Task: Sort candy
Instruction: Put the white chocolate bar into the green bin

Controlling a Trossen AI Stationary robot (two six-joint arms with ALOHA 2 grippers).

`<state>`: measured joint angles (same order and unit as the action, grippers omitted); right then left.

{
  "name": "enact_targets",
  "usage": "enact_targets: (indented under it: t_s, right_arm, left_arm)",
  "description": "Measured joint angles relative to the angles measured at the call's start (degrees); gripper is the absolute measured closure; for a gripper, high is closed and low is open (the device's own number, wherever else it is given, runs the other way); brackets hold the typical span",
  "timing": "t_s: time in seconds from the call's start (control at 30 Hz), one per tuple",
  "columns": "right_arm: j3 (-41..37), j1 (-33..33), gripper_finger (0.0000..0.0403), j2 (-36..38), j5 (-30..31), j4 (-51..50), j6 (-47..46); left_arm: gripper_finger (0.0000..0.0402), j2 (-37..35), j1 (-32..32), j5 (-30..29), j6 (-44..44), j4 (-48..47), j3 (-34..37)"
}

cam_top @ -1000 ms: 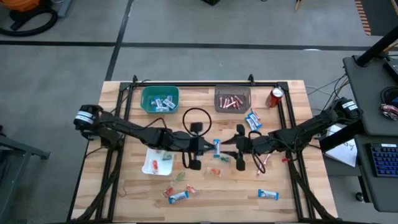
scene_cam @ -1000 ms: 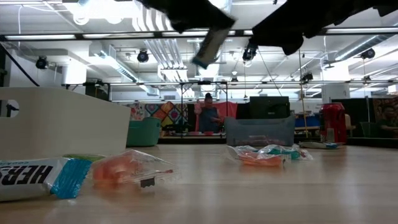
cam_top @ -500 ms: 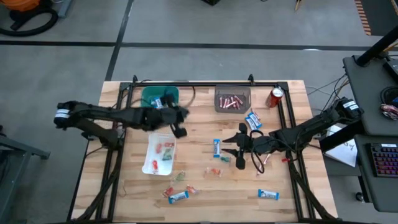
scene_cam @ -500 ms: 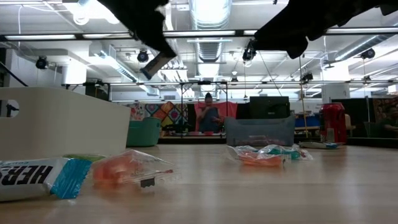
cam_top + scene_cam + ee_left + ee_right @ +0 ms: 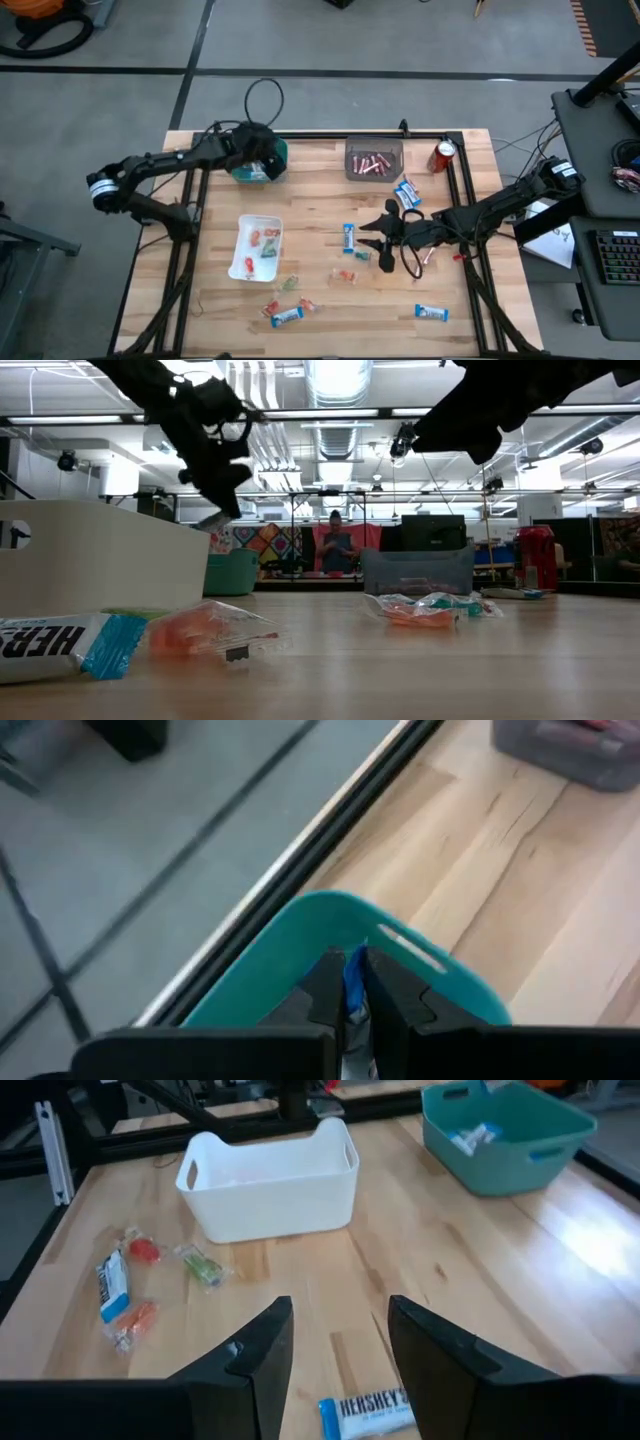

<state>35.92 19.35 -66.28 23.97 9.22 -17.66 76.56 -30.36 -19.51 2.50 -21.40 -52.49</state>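
My left gripper (image 5: 266, 160) hangs over the teal bin (image 5: 246, 172) at the table's far left, shut on a blue-and-white mini bar (image 5: 352, 982). The bin (image 5: 505, 1135) holds more such bars. My right gripper (image 5: 378, 240) hovers open above the table's middle, just right of a loose blue-and-white bar (image 5: 348, 238), which lies flat below its fingers (image 5: 365, 1415). A grey bin (image 5: 374, 161) holds pink sticks. A white bin (image 5: 256, 247) holds red and green pieces. My left gripper pinches the mini bar between its two fingers; only a sliver of blue wrapper (image 5: 351, 992) shows between them. The fingers slant down toward the table's far right. The bar is lifted clear, above the teal bin's inside.
Loose candy lies on the wood: bars at the right (image 5: 407, 192), near right (image 5: 431, 313) and near middle (image 5: 286, 316), small pieces (image 5: 345, 275) between. A red can (image 5: 443, 155) stands at the far right. Black frame rails run along the sides.
My left gripper has swung from the table's middle toward the far left edge, carrying the mini bar to above the teal bin, turning as it went and staying shut. My right arm has stayed in place.
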Motion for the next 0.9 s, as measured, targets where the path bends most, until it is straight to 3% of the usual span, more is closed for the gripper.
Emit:
enact_targets:
  t_s: [0.3,0.63,0.9]
  right_arm:
    - [0.0,0.0,0.0245,0.0,-0.4,-1.9,-4.9]
    - [0.0,0.2,0.0243,0.0,-0.4,-1.8,-6.8]
    - [0.0,0.2,0.0245,0.0,-0.4,-2.3,-13.5]
  left_arm:
    - [0.0383,4.9,-7.5,1.0,0.8,-0.1,0.0]
    - [0.0316,6.4,-7.8,0.6,1.4,-0.2,0.0]
    - [0.0302,2.7,-6.3,0.6,-5.5,-4.8,-0.1]
